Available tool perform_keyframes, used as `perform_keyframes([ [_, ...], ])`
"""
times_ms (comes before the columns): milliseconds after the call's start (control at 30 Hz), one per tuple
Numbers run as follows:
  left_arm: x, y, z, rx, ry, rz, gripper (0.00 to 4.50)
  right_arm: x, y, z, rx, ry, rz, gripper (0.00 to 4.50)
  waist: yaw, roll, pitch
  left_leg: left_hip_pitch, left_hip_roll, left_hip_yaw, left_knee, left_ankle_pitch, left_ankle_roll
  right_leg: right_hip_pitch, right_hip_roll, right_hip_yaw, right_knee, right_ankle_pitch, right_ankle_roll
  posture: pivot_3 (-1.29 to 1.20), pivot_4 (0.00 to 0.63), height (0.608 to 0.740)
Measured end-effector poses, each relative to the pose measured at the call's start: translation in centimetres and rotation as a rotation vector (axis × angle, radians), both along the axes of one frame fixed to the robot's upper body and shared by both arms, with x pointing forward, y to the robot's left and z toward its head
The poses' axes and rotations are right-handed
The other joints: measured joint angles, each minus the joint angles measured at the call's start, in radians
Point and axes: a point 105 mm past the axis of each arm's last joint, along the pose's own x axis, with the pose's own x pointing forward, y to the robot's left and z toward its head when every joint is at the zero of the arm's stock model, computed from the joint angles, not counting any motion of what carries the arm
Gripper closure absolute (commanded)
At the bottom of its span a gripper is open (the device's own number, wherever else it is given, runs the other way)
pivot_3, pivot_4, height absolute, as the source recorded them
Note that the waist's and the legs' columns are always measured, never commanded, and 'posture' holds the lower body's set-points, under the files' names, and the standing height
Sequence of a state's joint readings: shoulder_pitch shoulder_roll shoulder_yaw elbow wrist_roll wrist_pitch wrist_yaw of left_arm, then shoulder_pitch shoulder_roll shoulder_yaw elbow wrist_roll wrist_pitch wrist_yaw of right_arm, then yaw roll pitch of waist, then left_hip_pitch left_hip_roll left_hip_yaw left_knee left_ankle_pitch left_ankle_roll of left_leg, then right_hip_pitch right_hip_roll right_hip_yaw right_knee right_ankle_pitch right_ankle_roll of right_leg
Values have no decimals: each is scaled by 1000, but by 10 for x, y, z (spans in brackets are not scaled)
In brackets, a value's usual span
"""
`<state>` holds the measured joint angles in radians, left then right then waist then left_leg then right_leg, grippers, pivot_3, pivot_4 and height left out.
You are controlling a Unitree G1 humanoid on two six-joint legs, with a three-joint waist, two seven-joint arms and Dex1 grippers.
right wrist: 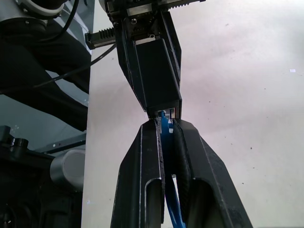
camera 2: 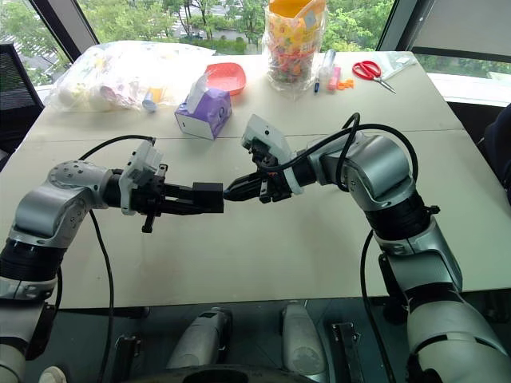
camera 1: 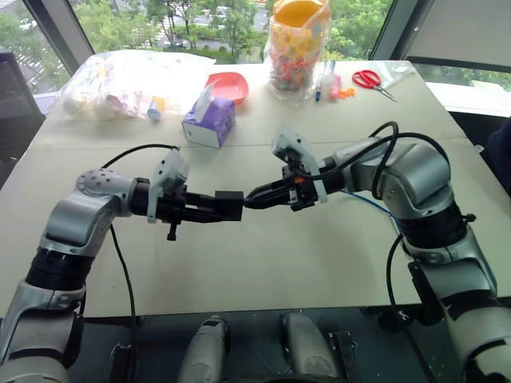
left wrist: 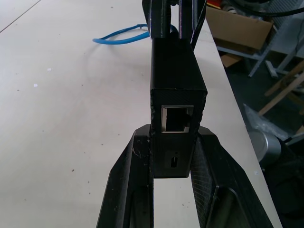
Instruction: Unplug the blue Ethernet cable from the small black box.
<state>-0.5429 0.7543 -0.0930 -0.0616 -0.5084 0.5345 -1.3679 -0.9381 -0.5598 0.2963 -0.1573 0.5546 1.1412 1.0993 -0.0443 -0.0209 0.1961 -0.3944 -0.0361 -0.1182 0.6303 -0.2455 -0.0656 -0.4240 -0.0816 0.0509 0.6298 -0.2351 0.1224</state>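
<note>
My left gripper (camera 1: 231,206) has its fingers clamped tight on the small black box (camera 1: 229,205), holding it in the air above the middle of the desk (camera 1: 263,271), well up off the surface. One face of the box shows an empty port in the left wrist view; the plugged end is the far one, turned toward my other hand.

Right there, nose to nose with the box, my right gripper (camera 1: 254,197) has its fingers shut on the blue Ethernet cable (right wrist: 165,127), pinched just behind the plug where it enters the box. The plug looks seated, not out yet. From there the cord trails back under my right arm and lies in a loose curve on the desk toward its right edge.

How will it handle? The box is rigid and looks light, so my left grip should resist a pull, though its smooth sides could slide between the fingers. The cord is soft and thin; tug it far from the plug and it will only flex. The plug is stiff but small, and I expect a latch tab that must be pressed before it comes free.

Room is good: bare desk below and toward the near edge. The purple tissue box (camera 1: 209,121), red bowl (camera 1: 228,85), jar (camera 1: 298,44) and scissors (camera 1: 370,80) sit along the far edge, well apart.
</note>
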Motion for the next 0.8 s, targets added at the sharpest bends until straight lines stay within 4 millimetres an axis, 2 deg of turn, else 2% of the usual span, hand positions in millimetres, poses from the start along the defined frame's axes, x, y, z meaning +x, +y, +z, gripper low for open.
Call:
perform_keyframes([
  [233,-1,0,-3,13,11,-4,4038,1,-1,-5,-56,-104,29,4462,0,0,0,0,0,0,0,0,0,0,0,0,0,0,0,0,150,740],
  [267,-1,4,-5,27,17,7,4038,3,-5,-9,-76,-121,21,4462,-1,0,0,0,0,0,0,0,0,0,0,0,0,0,0,0,150,740],
  [400,0,20,-1,54,4,54,4038,18,-41,-38,-159,-49,-114,4462,3,0,0,0,0,0,0,0,0,0,0,0,0,0,0,0,150,740],
  [533,-2,22,-3,51,6,63,4038,27,-54,-34,-141,-51,-178,4462,-1,0,0,0,0,0,0,0,0,0,0,0,0,0,0,0,150,740],
  [600,-3,23,-9,60,0,75,4038,38,-63,-30,-118,-99,-246,4462,-2,0,0,0,0,0,0,0,0,0,0,0,0,0,0,0,150,740],
  [667,1,23,-11,76,-46,96,4038,57,-65,-28,-83,-167,-350,4462,-1,0,0,1,0,1,0,0,0,0,0,0,0,0,0,0,150,740],
  [800,12,17,-17,60,-124,143,4038,91,-64,-38,-65,-246,-545,4462,1,0,0,1,0,1,0,0,0,0,0,1,0,1,-1,0,150,740],
])
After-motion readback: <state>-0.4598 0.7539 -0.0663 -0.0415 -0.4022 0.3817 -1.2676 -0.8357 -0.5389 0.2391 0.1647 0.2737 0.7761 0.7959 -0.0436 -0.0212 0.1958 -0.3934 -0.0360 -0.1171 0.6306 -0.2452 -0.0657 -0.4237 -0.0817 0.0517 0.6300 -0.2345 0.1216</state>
